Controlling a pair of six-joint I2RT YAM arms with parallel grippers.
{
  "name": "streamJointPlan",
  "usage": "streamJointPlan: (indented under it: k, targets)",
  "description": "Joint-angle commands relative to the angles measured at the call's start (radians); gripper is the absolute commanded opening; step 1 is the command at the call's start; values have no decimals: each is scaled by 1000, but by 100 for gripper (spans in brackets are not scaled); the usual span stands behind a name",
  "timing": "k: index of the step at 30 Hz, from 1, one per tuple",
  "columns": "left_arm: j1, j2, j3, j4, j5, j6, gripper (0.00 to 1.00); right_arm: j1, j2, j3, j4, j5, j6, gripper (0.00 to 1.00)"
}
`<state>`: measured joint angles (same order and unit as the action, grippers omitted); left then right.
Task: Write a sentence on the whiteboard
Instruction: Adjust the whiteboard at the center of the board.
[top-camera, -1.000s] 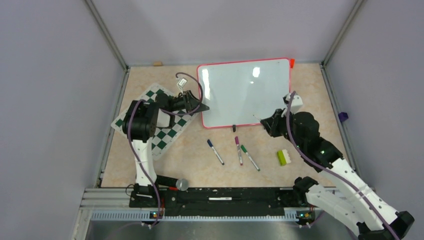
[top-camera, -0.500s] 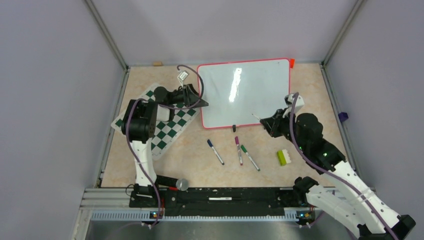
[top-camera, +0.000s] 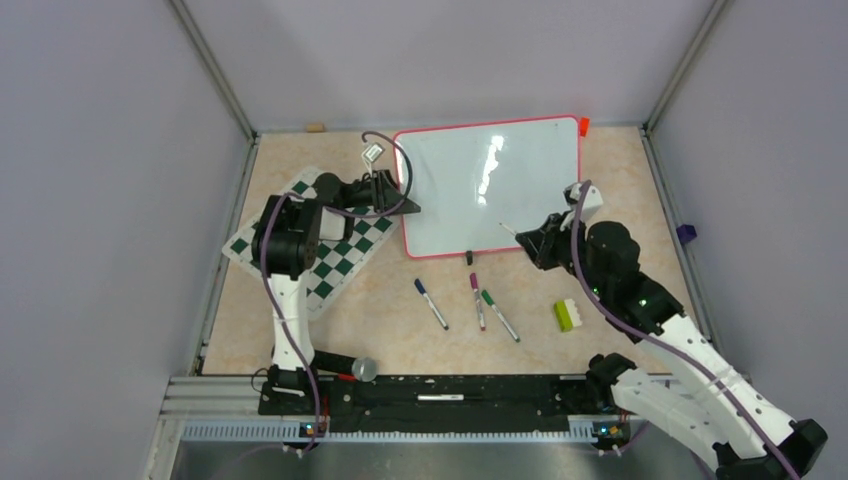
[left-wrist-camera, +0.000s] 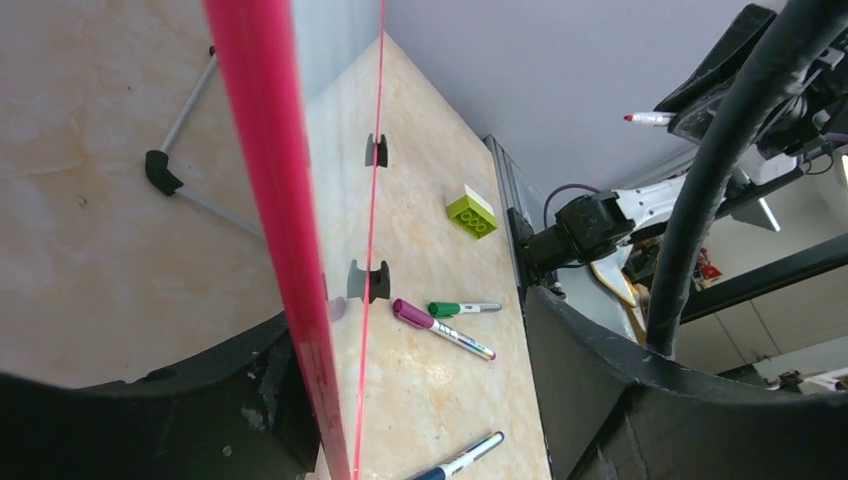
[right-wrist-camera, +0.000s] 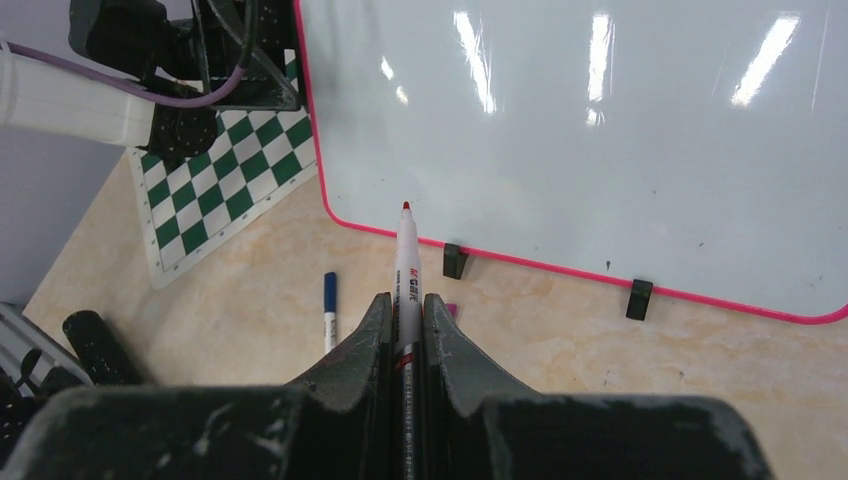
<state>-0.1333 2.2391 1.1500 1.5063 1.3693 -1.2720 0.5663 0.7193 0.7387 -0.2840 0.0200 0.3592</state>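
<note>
The left arm reaches forward over the chess mat, its hand spread astride the left edge of the whiteboard at the table's far middle. The right arm bends inward, its hand pinching a red-tipped marker aimed at the board's near edge.

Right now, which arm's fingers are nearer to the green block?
The right. The right fingers, shut on a red marker, hover just beyond the green block, by the whiteboard's near edge. The left fingers straddle the whiteboard's left edge, far across the table.
</note>
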Motion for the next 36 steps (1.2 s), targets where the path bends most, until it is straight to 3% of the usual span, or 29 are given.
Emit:
streamJointPlan:
  k: [1, 6, 9, 11, 18, 27, 33, 36]
  targets:
    - [14, -61, -42, -69, -4, 171, 70, -9, 10, 8, 74, -2, -20, 0]
    - [14, -209, -112, -586, -116, 640, 61, -9, 26, 20, 87, -2, -30, 0]
    - [-11, -337, -126, -1017, -276, 1051, 59, -9, 33, 22, 96, -9, -32, 0]
    - [-37, -376, -130, -1132, -336, 1157, 59, -9, 35, 19, 100, -16, -32, 0]
    - [6, -279, -97, -935, -155, 985, 58, -9, 29, 5, 102, -16, -28, 0]
    - [6, -245, -63, -967, -126, 1009, 53, -10, 6, -13, 98, -16, -23, 0]
    - [6, -199, -87, -744, -75, 864, 55, -9, 10, -15, 97, -15, -20, 0]
    - [6, -191, -85, -728, -75, 845, 55, -9, 23, -14, 98, -17, -21, 0]
